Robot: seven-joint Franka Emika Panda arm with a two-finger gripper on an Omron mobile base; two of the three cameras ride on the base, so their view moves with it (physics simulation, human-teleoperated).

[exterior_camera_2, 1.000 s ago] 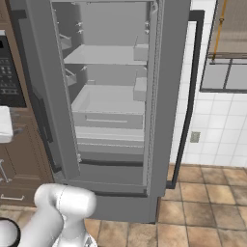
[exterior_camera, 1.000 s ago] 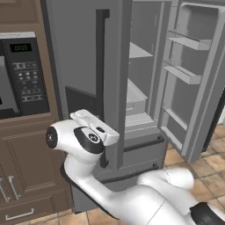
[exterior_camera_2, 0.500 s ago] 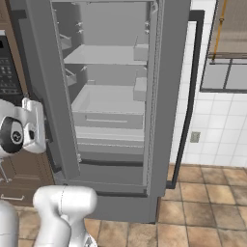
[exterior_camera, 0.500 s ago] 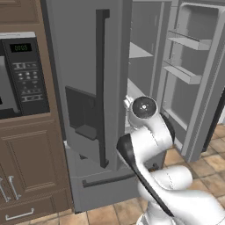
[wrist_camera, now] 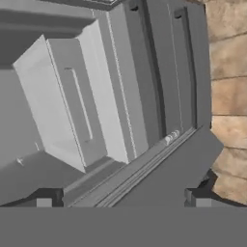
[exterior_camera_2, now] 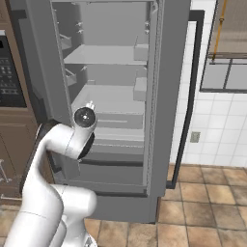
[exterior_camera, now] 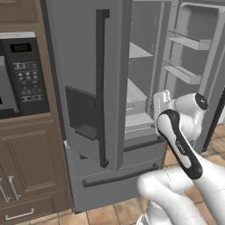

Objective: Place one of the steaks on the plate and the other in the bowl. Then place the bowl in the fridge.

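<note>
The fridge [exterior_camera: 110, 88] stands straight ahead of the arm, between the wooden cabinets with the microwave [exterior_camera: 19, 74] on its left and the white tiled wall [exterior_camera_2: 202, 111] on its right. Its right door [exterior_camera: 193, 57] is swung wide open, and the left door [exterior_camera: 83, 79] with its dark vertical handle [exterior_camera: 102, 83] is wide open too.

The gripper [wrist_camera: 123, 198] points into the lower part of the open fridge compartment. In the hand view its two dark fingertips [wrist_camera: 44, 198] stand far apart near the bottom, with nothing between them: the jaws are fully spread and hold nothing. Just beyond them lies the fridge's grey sill and, further in, a pale drawer [wrist_camera: 77, 111] with a long recessed grip. Brown floor tiles [wrist_camera: 229, 87] show along one side of that view.

From the left base view the arm's wrist sits just in front of the open compartment, level with the lowest shelf. From the right base view the arm's round joint is at the compartment's lower left, before the drawers.

The fridge is tall, grey and stainless-looking. A dark dispenser recess [exterior_camera: 81, 112] sits in the left door. Inside are pale flat shelves [exterior_camera_2: 103, 55] at several levels. The open right door carries shelf bins [exterior_camera: 186, 41] on its inner face. A wide lower drawer [exterior_camera: 118, 178] with a dark horizontal handle runs beneath.
</note>
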